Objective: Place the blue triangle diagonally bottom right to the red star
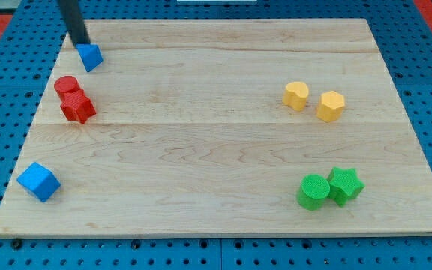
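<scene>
The blue triangle [90,56] lies near the board's top left corner. My tip [82,43] stands at its upper left edge, touching or almost touching it. The red star [77,107] lies below the triangle at the view's left. A red cylinder [66,85] touches the star's upper left side. The triangle is above and slightly to the right of the star.
A blue cube [38,181] lies at the bottom left. A yellow heart [295,95] and a yellow hexagon [331,106] lie at the right. A green cylinder [313,191] and a green star [345,184] lie at the bottom right. The wooden board [201,150] rests on blue pegboard.
</scene>
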Available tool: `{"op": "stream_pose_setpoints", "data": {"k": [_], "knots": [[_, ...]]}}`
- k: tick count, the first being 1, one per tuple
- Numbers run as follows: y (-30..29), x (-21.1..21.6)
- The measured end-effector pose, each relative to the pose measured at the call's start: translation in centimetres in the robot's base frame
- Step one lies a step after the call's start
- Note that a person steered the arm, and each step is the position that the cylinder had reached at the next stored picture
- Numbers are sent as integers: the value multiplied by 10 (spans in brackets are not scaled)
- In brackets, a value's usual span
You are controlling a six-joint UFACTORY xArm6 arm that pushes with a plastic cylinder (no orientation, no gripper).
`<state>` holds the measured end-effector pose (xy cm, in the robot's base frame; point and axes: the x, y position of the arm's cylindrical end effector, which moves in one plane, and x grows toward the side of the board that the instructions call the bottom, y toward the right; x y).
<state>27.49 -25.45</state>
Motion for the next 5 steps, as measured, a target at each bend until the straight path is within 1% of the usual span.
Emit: {"op": "stream_pose_setpoints", "data": {"k": [1, 2, 3, 4, 5], "knots": [[48, 34], [105, 49], [136, 51], [107, 89], [105, 54]]}}
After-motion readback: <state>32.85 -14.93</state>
